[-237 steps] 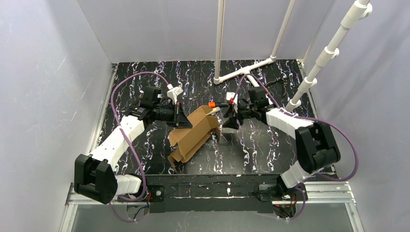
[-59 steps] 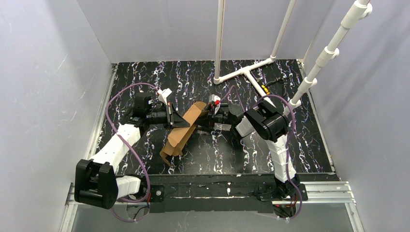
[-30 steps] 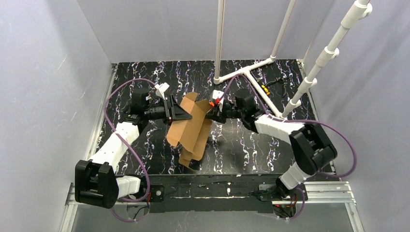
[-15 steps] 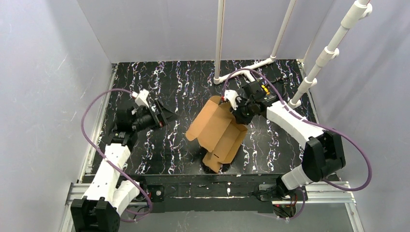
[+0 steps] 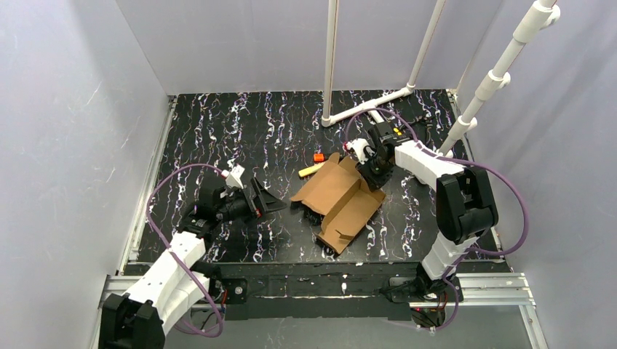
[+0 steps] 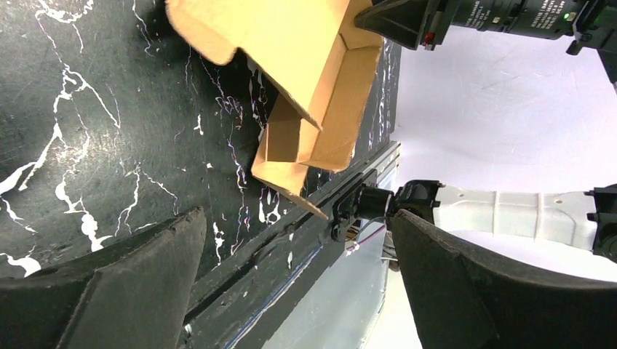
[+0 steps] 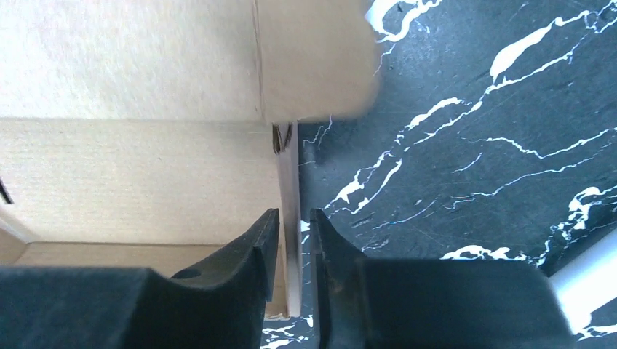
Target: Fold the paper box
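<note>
The paper box [image 5: 338, 200] is found on the black marbled bench [image 5: 240, 131], a little toward 4 o'clock from its middle, with its long axis running roughly from 1 o'clock to 7 o'clock in the overhead view. It is only partly folded: the brown inner faces are turned upward, a crease runs along its length, and several flaps and side walls are raised off the bench, as is seen from the left wrist, where the cardboard [image 6: 291, 51] lies ahead of the fingers. The right claw [image 5: 377, 171] is placed at the box's 1 o'clock corner. In the right wrist view a thin upright wall of the box [image 7: 131, 167] is seen between the two fingers of that claw [image 7: 291, 240], with one finger [image 7: 255, 243] against the wall and a narrow dark gap on the other side; whether the wall is pinched cannot be told. The left claw [image 5: 265, 203] is held well above the bench at 9 o'clock from the box, apart from it, with its fingers spread wide and nothing between them [image 6: 295, 218]. A small orange marker [image 5: 318, 157] and a yellow marker [image 5: 309, 171] are seen on the bench at 11 o'clock from the box, the yellow one just beside its far edge. A white pipe frame [image 5: 364, 109] is set at the bench's 12 o'clock side.
</note>
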### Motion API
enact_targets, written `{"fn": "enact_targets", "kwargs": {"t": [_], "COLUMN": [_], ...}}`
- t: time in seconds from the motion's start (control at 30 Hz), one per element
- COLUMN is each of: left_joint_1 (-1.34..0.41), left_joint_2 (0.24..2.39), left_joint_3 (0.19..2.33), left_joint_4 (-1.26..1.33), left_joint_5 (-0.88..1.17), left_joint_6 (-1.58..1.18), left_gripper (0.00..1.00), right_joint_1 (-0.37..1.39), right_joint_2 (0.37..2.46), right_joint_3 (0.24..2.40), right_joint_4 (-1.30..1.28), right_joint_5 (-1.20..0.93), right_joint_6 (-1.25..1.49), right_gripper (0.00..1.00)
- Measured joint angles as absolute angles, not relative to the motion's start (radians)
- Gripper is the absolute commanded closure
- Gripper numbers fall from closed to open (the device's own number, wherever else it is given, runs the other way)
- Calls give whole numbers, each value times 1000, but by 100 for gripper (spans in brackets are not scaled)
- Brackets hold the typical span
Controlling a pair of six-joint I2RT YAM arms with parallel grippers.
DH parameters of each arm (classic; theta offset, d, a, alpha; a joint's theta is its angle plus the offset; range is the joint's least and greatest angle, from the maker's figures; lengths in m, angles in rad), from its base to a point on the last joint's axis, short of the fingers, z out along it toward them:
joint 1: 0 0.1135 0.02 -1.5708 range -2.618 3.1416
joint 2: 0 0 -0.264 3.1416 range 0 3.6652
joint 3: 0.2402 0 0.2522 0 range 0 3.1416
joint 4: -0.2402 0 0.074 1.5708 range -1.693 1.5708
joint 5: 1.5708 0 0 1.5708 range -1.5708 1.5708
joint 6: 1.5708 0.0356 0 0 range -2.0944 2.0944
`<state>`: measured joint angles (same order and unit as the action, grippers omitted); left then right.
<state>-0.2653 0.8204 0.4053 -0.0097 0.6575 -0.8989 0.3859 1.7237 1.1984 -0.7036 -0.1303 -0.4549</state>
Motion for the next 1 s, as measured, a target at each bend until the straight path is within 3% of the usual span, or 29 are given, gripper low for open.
{"fn": "enact_targets", "kwargs": {"t": [0.2,0.43,0.6,1.0], "left_joint_1": [-337,-418,-467,-740], "left_joint_2": [849,851,880,1153], "left_joint_3": [403,400,400,529], "left_joint_4": [18,31,35,54], "left_joint_5": [595,526,476,167], "left_joint_6": [-929,-955,-966,-966], "left_gripper": [2,2,3,3], "right_joint_1": [363,330,328,329], "right_joint_2": [1715,1670,1626,1533], "right_joint_3": [1176,1123,1063,972], "right_joint_4": [-696,-680,-645,-553], "right_joint_5": [-146,-213,-256,-330], "right_joint_6": [-455,-464,-471,-483], "right_gripper": [58,63,61,58]}}
